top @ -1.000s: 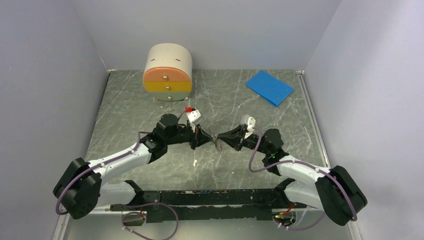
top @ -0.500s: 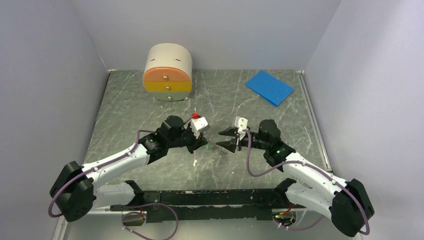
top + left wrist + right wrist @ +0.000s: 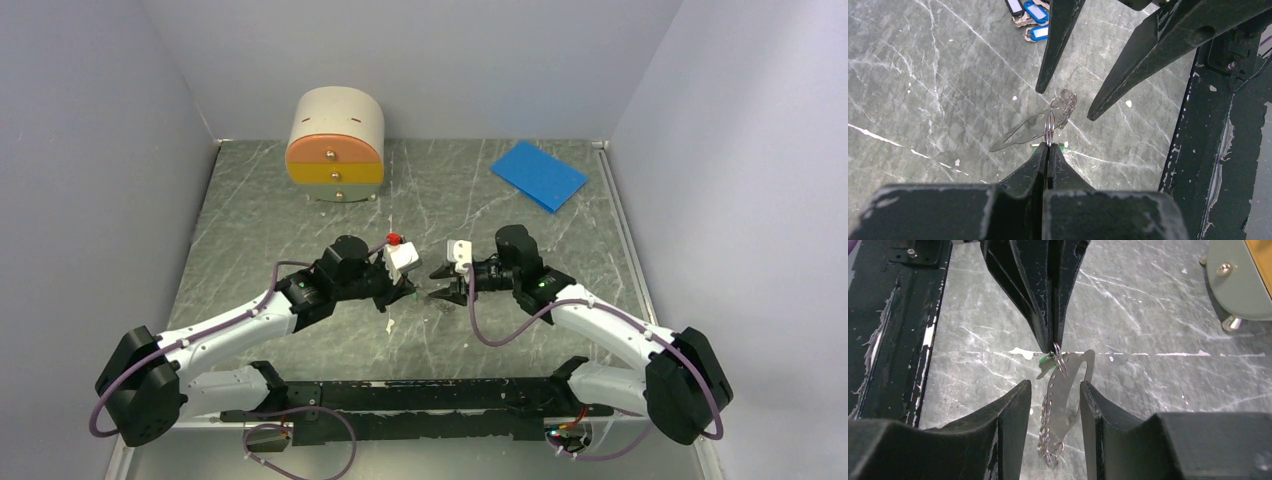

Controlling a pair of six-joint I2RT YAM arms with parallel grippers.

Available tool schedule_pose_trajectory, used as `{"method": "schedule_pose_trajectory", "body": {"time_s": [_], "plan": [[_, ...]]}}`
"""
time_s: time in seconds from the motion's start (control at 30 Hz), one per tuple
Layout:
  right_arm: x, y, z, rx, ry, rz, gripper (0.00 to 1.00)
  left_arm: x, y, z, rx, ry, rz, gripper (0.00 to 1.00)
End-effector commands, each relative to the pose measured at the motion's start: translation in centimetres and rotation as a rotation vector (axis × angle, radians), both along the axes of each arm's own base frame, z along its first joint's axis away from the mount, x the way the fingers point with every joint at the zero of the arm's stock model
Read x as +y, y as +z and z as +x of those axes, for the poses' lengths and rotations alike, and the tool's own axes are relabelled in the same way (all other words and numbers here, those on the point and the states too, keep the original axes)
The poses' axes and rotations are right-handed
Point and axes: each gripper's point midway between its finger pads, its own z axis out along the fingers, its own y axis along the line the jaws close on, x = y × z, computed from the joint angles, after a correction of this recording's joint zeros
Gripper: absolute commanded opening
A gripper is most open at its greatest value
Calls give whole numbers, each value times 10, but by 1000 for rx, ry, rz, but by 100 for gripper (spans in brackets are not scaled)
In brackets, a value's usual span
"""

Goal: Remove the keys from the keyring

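Note:
In the left wrist view my left gripper (image 3: 1048, 148) is shut on a small ring of the keyring (image 3: 1064, 104), a thin silvery chain with a flat metal blade (image 3: 1020, 134) hanging from it. The green tag of the keys (image 3: 1058, 145) peeks out just behind the fingertips. In the right wrist view my right gripper (image 3: 1054, 386) is open, with the chain (image 3: 1048, 432) and the blade (image 3: 1068, 390) hanging between its fingers, and I cannot tell if they touch. The green tag (image 3: 1045, 360) sits at the left gripper's tip. In the top view the grippers (image 3: 405, 290) (image 3: 437, 284) meet at mid-table.
A round drawer unit (image 3: 335, 140) stands at the back left. A blue sheet (image 3: 538, 174) lies at the back right. Small blue tags (image 3: 1038, 11) lie on the table beyond the grippers. A white scrap (image 3: 390, 323) lies near the left gripper. A black rail (image 3: 400, 395) runs along the near edge.
My right gripper has opened and its arm has swung back and to the left. My left gripper has stayed shut and shifted slightly, and the chain now hangs from it.

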Motion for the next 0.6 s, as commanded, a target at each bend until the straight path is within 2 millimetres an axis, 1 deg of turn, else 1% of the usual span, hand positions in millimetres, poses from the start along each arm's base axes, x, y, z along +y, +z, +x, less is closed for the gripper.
{"method": "schedule_pose_trajectory", "body": {"time_s": [0.0,0.2,0.4,0.47,0.57], "plan": [[12,21,-2,-78,104,34,43,-7,26,3,-70,-26,-51,3],[18,19,1,-86,120,31,43,-7,26,2,-72,-28,-56,3],[21,17,3,-78,126,23,34,-7,27,1,-75,-30,-62,2],[21,17,3,-79,124,24,26,-7,26,0,-73,-32,-61,3],[20,17,4,-83,111,24,8,-6,26,1,-73,-22,-58,3]]}}
